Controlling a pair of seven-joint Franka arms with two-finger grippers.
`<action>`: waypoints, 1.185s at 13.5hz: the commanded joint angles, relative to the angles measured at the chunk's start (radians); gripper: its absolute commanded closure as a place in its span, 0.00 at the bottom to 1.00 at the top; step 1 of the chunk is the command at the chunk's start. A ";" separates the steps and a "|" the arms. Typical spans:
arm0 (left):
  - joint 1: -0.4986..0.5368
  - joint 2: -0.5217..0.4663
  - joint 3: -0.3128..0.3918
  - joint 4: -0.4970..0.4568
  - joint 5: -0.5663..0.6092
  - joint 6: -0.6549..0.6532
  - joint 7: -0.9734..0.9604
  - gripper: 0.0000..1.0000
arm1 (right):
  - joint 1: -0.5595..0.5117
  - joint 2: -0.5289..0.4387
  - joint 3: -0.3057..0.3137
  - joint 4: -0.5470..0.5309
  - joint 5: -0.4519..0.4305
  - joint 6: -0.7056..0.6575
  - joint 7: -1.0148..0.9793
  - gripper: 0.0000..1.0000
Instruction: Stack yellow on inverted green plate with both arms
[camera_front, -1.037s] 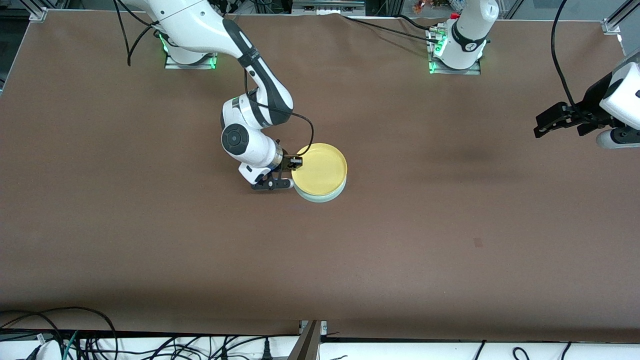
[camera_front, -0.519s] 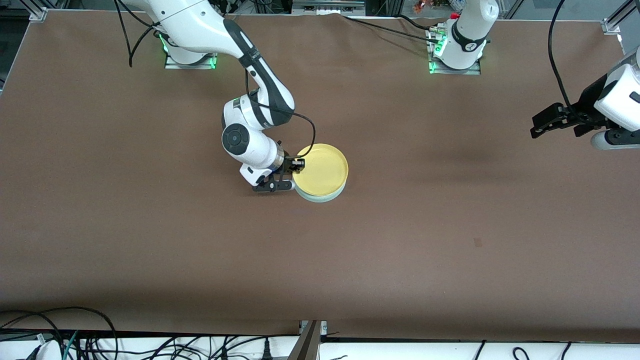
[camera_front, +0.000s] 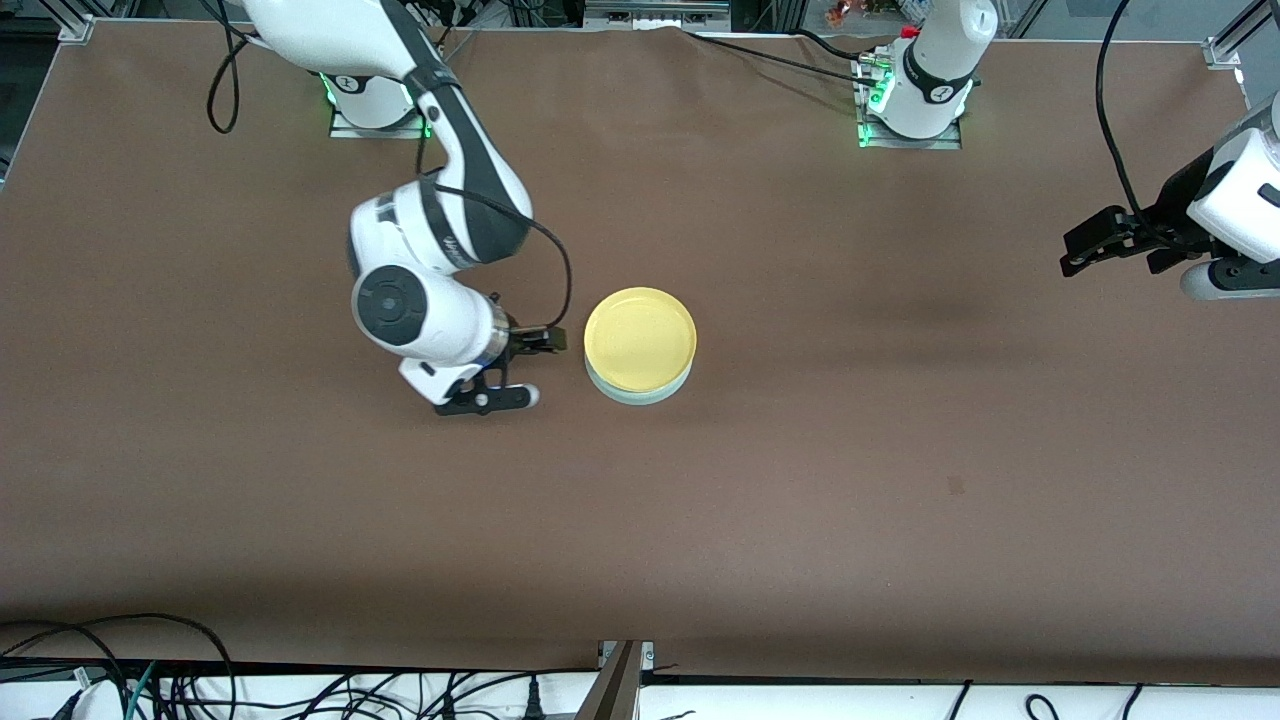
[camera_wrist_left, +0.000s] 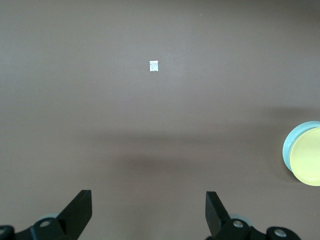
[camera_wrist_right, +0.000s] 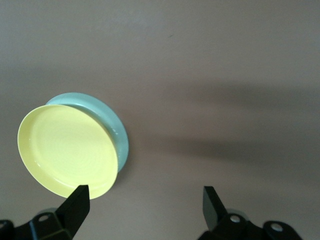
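The yellow plate (camera_front: 640, 338) lies rim up on top of the upside-down green plate (camera_front: 640, 395) at the table's middle; only a mint edge shows under it. Both also show in the right wrist view, yellow plate (camera_wrist_right: 67, 150) on green plate (camera_wrist_right: 116, 127), and in the left wrist view, yellow plate (camera_wrist_left: 307, 162) on green plate (camera_wrist_left: 289, 145). My right gripper (camera_front: 530, 368) is open and empty, beside the stack toward the right arm's end, apart from it. My left gripper (camera_front: 1085, 250) is open and empty, raised over the left arm's end of the table.
A small pale mark (camera_front: 956, 486) lies on the brown table (camera_front: 800, 520), nearer the front camera than the stack; it also shows in the left wrist view (camera_wrist_left: 154, 66). Cables (camera_front: 150, 680) run along the front edge.
My right gripper has let go of the yellow plate's rim and drawn back toward the right arm's end. The yellow plate stays on the green one. The left arm barely moved.
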 joint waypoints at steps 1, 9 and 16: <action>-0.006 0.014 0.007 0.029 -0.008 -0.014 0.018 0.00 | 0.002 -0.013 -0.105 0.083 -0.032 -0.156 -0.069 0.00; -0.006 0.012 0.005 0.024 -0.008 -0.014 0.024 0.00 | -0.003 -0.106 -0.457 0.133 -0.026 -0.425 -0.465 0.00; -0.001 0.014 0.007 0.021 -0.007 -0.014 0.024 0.00 | -0.379 -0.384 0.067 0.015 -0.266 -0.425 -0.297 0.00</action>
